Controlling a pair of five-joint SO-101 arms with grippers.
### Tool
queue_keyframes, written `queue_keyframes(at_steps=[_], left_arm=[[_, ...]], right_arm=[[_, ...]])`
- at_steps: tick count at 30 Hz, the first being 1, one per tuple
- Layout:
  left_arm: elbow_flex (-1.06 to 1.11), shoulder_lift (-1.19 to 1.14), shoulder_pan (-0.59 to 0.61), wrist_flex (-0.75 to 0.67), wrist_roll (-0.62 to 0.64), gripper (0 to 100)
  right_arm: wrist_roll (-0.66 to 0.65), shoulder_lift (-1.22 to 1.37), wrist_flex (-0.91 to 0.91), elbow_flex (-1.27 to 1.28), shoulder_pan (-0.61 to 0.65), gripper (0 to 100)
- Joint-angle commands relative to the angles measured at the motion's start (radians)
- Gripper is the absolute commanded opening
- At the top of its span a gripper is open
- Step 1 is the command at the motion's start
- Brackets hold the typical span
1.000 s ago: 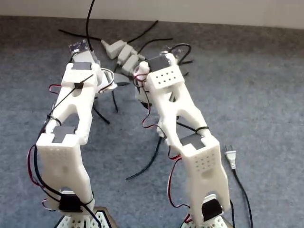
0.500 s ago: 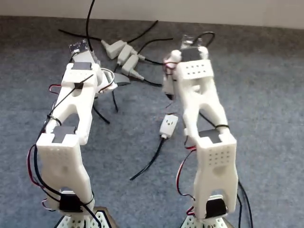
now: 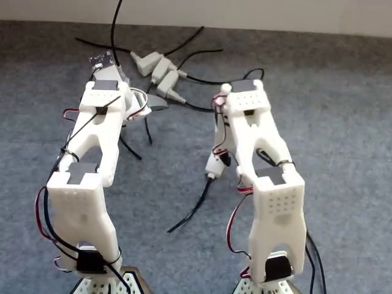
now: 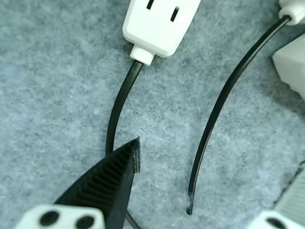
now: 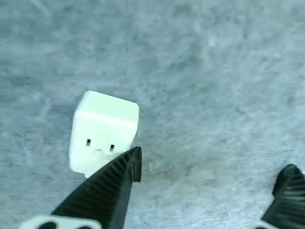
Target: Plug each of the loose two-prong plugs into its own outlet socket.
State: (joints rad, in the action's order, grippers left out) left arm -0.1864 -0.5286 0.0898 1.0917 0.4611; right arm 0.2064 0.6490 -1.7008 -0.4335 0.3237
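A white outlet socket [image 5: 102, 131] lies on the grey carpet, its slotted face showing. My right gripper [image 5: 212, 164] hovers open just beside it, one black fingertip [image 5: 133, 160] nearly over its edge. From above, that socket [image 3: 214, 165] peeks out under the right arm. Another white socket [image 4: 159, 21] on a black cord lies ahead of my left gripper [image 4: 214, 162], which is open and holds nothing. A loose black cord end [image 4: 190, 207] lies between its fingers. Several white plugs and sockets [image 3: 158, 70] cluster at the far side.
Black cords [image 3: 190, 208] trail across the carpet between the two arms and around the far cluster. A small circuit board [image 3: 101, 60] sits beyond the left arm. Open carpet [image 3: 343, 122] stretches to the right.
The right arm swung from the far cluster to the right, uncovering the middle socket, then drew back and dropped its gripper over that socket. The left arm stayed still.
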Motion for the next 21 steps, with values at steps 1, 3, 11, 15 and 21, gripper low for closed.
queue_keyframes(at_steps=[1, 3, 11, 15, 21], left_arm=[[-0.012, 0.019, -0.013, -0.017, 0.000, 46], [-0.012, 0.019, -0.013, -0.017, 0.000, 46], [-0.012, 0.019, -0.010, -0.017, 0.002, 46], [-0.012, 0.021, -0.004, -0.017, 0.006, 46], [-0.016, 0.021, 0.035, -0.035, 0.009, 46]], right_arm=[[-0.009, -0.025, 0.013, -0.007, 0.073, 41.1], [-0.009, -0.027, 0.012, -0.007, 0.124, 41.1], [-0.009, -0.033, 0.002, -0.084, 0.303, 41.1], [-0.009, -0.035, -0.031, -0.191, 0.355, 41.1], [-0.009, -0.031, -0.059, -0.285, 0.378, 41.1]])
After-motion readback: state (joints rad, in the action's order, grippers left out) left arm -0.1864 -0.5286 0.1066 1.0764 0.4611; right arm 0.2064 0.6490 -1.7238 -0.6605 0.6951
